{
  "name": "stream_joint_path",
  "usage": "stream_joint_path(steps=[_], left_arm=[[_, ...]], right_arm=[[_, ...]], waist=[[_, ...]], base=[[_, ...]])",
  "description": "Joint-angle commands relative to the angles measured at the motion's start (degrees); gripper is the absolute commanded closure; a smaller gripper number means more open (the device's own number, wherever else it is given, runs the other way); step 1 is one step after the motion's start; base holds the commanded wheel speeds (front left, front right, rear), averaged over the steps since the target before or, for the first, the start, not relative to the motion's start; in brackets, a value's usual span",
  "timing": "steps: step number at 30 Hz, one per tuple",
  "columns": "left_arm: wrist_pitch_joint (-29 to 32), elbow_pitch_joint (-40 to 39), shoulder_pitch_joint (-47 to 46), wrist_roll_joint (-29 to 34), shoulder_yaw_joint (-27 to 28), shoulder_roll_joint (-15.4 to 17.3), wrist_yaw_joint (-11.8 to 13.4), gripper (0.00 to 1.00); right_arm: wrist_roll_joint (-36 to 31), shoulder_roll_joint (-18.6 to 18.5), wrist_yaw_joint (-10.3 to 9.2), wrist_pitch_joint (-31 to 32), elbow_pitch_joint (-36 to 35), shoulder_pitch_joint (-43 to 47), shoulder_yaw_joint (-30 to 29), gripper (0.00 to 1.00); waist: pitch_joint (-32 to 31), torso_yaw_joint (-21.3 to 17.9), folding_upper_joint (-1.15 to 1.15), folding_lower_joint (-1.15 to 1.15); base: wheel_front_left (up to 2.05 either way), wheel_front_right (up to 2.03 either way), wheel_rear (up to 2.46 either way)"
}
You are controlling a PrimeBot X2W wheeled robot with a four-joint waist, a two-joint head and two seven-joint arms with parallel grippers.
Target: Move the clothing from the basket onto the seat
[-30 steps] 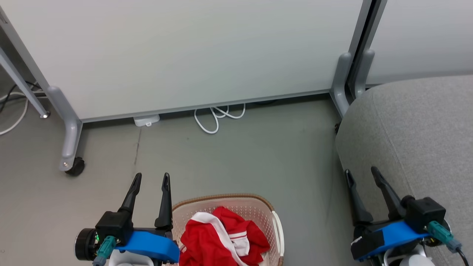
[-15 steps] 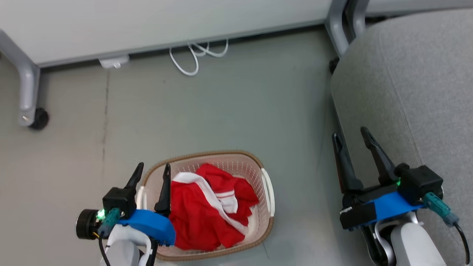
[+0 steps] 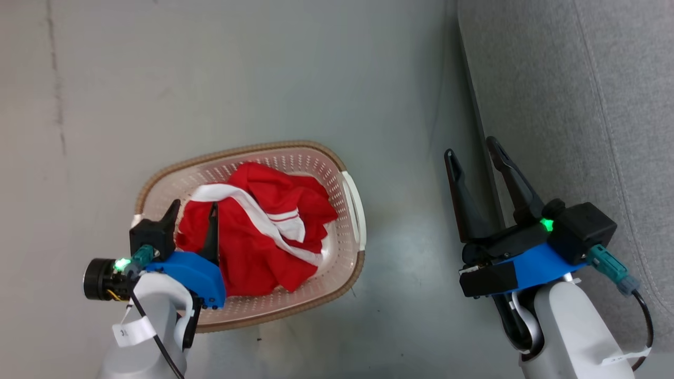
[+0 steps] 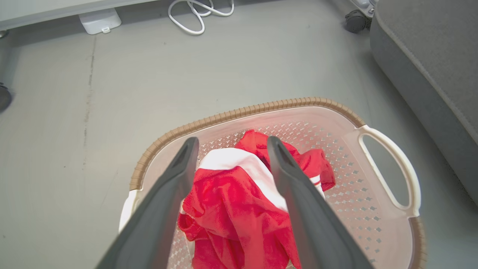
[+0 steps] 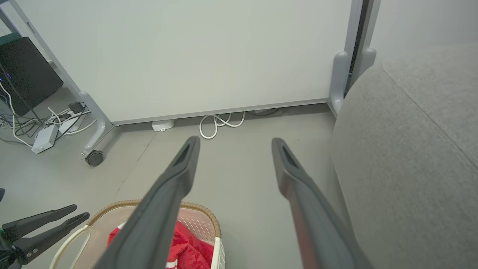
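Two grippers of ours stand with fingers spread wide, holding nothing. The left gripper (image 3: pixel 194 204) hangs over the left rim of the basket (image 3: pixel 295 143), placed, we judge, to drop onto the clothing (image 3: pixel 263 237), a soft crumpled red heap with white stripes in the middle of that perforated cream plastic. The right gripper (image 3: pixel 470 146) hovers beside the rounded edge of the seat (image 3: pixel 553 79), coarse grey fabric.

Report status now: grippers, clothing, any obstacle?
Left gripper open over clothing in basket. Right gripper open, empty, near seat. No obstacle seen between.
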Motion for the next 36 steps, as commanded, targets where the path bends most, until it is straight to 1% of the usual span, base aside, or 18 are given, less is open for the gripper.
stream_joint_path(steps=[1,6,12,20,28,36], left_arm=[[-0.16,0.64,-1.43,0.17,-0.13,0.36,0.15,0.00],[-0.16,5.15,-5.87,1.32,-0.88,1.42,0.35,0.00],[-0.14,9.37,-10.50,3.59,-3.07,3.32,0.82,0.00],[0.84,13.69,-16.89,7.79,-7.76,6.14,0.32,0.00],[3.09,17.31,-20.65,10.53,-11.89,8.51,-0.45,0.00],[7.40,20.70,-23.12,13.65,-17.23,10.44,-0.95,0.00]], right_arm=[[0.11,-0.18,0.03,-0.26,0.22,-1.09,0.25,0.00],[1.39,-0.17,0.03,-1.03,0.97,-2.83,2.46,0.00],[3.14,-0.17,0.03,-1.49,1.70,-3.97,4.80,0.00],[4.77,-0.18,0.03,-1.54,0.75,-5.08,6.41,0.00],[5.97,-0.17,0.03,-1.53,0.13,-5.51,7.37,0.00],[6.71,-0.17,0.03,-1.53,-0.27,-5.81,8.35,0.00]], waist=[[3.46,-2.05,0.00,-0.01],[6.70,-3.52,0.00,-0.01],[9.60,-5.20,0.00,-0.01],[12.90,-6.78,0.00,-0.01],[14.80,-7.78,0.00,-0.01],[15.88,-8.41,0.00,-0.01]], base=[[0.00,0.00,0.00],[0.00,0.00,0.00],[0.00,0.00,0.00],[0.00,0.00,0.00],[0.00,0.00,0.00],[0.00,0.00,0.00]])
